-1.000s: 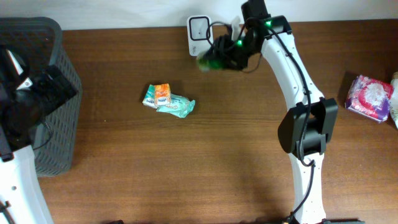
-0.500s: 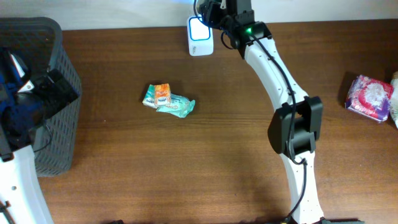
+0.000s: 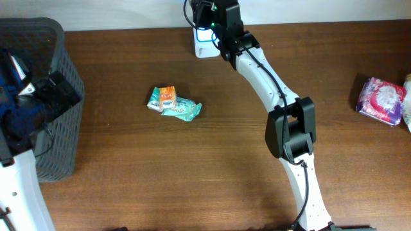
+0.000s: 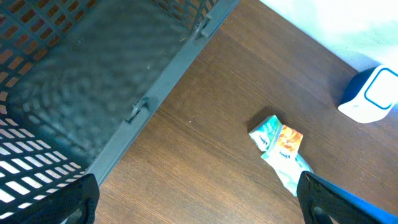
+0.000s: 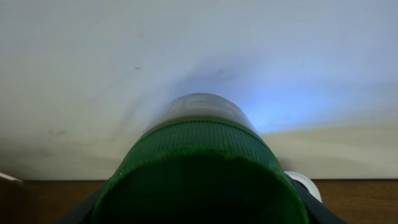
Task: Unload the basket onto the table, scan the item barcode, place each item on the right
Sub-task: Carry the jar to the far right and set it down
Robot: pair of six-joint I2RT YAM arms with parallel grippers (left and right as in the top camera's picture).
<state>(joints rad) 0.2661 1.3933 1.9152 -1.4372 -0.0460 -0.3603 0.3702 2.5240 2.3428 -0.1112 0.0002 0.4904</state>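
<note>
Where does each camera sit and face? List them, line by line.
Overhead: above the table, looking down; left arm and right arm show.
Left wrist: above the basket, facing packets and scanner; fingertips of the open left hand show.
Right wrist: facing the wall; the green-lidded container in the right hand fills the view's lower middle.
Overhead and left wrist share basket, packets, scanner.

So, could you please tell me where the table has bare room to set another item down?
Widest free patch: the front of the table, between the mesh basket, the sachets and the right arm. A second lies between that arm and the pink packet. The back edge is crowded: the right gripper holds a green-capped container by the scanner.
</note>
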